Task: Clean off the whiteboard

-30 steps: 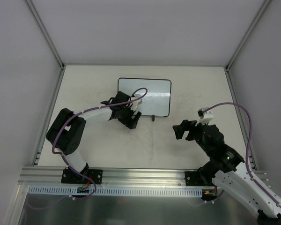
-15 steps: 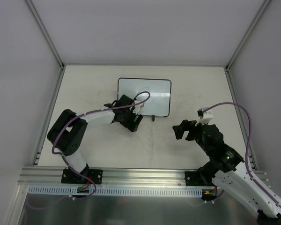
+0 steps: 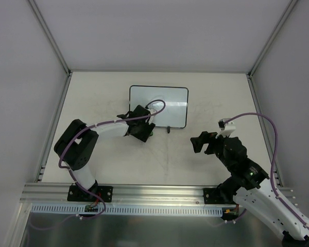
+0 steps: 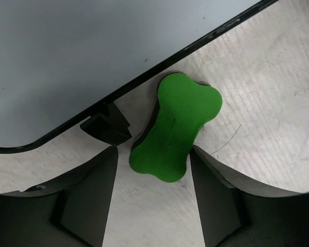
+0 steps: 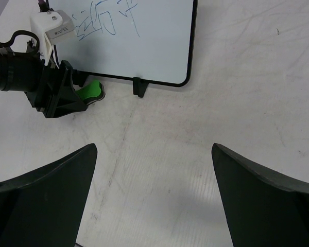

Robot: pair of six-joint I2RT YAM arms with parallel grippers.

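Observation:
The whiteboard [image 3: 167, 105] lies flat at the back middle of the table, with blue scribbles [image 5: 100, 20] on its left part. A green bone-shaped eraser [image 4: 176, 128] lies on the table against the board's near edge, beside one black foot [image 4: 107, 127]. It also shows in the right wrist view [image 5: 91, 91]. My left gripper [image 4: 153, 154] is open, low over the eraser, with a finger on each side of its near end. In the top view the left gripper [image 3: 144, 133] sits at the board's near left corner. My right gripper [image 3: 198, 142] is open and empty above bare table [image 5: 154, 149].
The board's other black foot [image 3: 168, 129] stands at its near edge. Aluminium posts [image 3: 49, 36] and grey walls close in the table on three sides. A metal rail [image 3: 154, 193] runs along the near edge. Purple cables [image 3: 268, 128] loop off both arms.
My left gripper has moved only slightly, still by the board's corner, and settled over the eraser. The right arm has barely moved.

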